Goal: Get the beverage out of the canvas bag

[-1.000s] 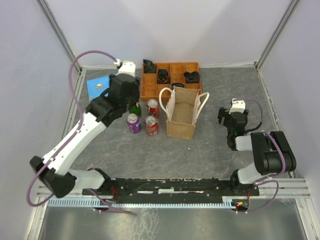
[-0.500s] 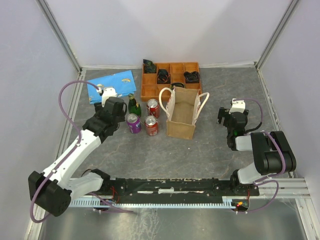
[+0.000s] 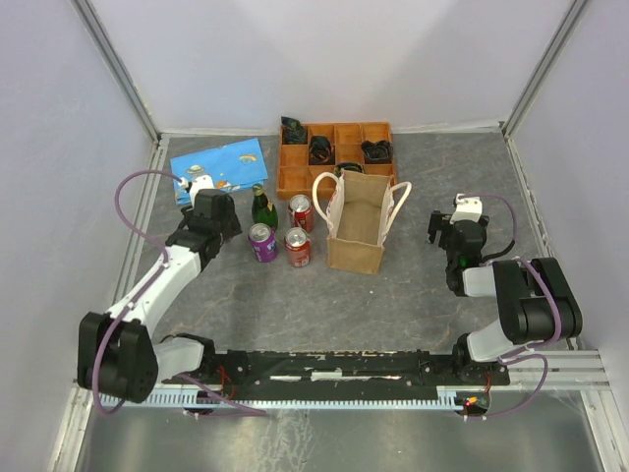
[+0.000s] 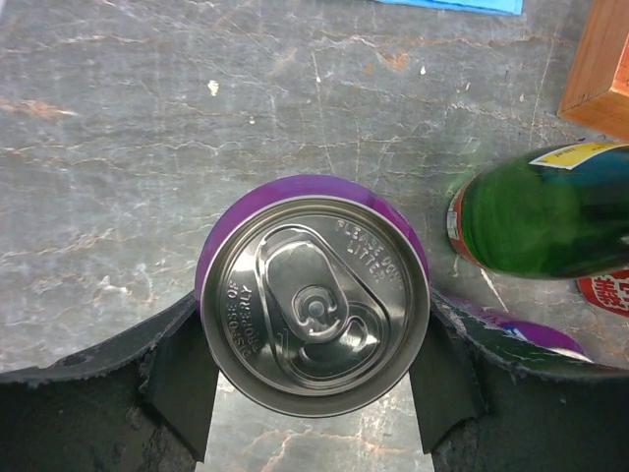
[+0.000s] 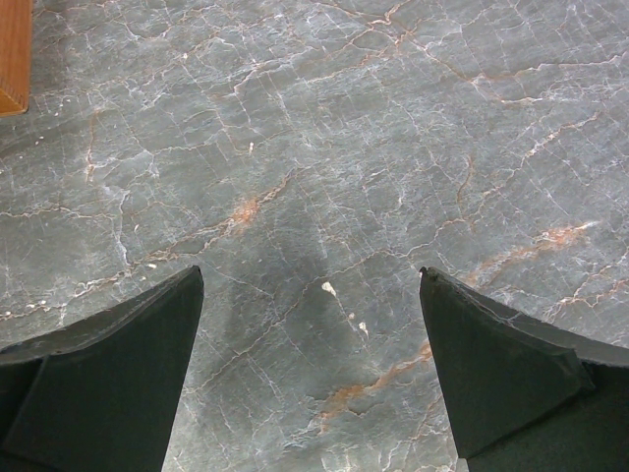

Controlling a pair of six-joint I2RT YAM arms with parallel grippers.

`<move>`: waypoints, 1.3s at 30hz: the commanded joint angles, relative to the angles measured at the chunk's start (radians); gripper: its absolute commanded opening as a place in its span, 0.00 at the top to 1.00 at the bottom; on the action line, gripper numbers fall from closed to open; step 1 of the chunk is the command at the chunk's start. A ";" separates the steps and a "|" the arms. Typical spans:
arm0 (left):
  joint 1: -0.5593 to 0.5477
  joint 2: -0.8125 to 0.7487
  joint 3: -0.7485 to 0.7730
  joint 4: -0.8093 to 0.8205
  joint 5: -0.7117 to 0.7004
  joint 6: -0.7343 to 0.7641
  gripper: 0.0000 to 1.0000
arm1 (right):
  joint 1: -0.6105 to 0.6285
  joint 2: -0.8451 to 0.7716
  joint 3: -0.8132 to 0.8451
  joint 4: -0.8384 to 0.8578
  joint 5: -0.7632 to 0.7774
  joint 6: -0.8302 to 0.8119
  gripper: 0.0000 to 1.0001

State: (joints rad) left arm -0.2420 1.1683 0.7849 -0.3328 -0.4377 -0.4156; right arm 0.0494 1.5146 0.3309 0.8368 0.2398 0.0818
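Left pincer (image 4: 313, 346) clamps upright purple can (image 4: 313, 305) over bench (image 4: 98, 197); bottle (image 4: 541, 211) just right, bag (image 3: 354, 254) well right. Right pincer (image 5: 312, 273) apart, nearer bag.

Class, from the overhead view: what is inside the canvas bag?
The canvas bag stands open; only tan inner walls show, no drink. The front wall hides part of its floor.

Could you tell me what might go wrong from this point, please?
The left gripper grips a purple can close beside the green bottle; opening or swinging right could topple that bottle into a red can. Whether the can rests on the table is unclear, so releasing now might drop it.
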 commanded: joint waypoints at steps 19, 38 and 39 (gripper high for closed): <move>0.020 0.181 -0.035 0.303 0.222 -0.024 0.97 | -0.004 -0.011 0.028 0.029 -0.007 0.003 0.01; -0.090 0.229 0.010 0.151 0.111 -0.043 0.97 | -0.004 -0.011 0.028 0.030 -0.007 0.003 0.01; -0.097 0.236 0.020 0.125 0.091 -0.042 0.97 | -0.003 -0.012 0.028 0.029 -0.007 0.002 0.01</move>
State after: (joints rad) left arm -0.3019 1.3766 0.7380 -0.1410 -0.2680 -0.4160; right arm 0.0494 1.5146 0.3309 0.8368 0.2398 0.0818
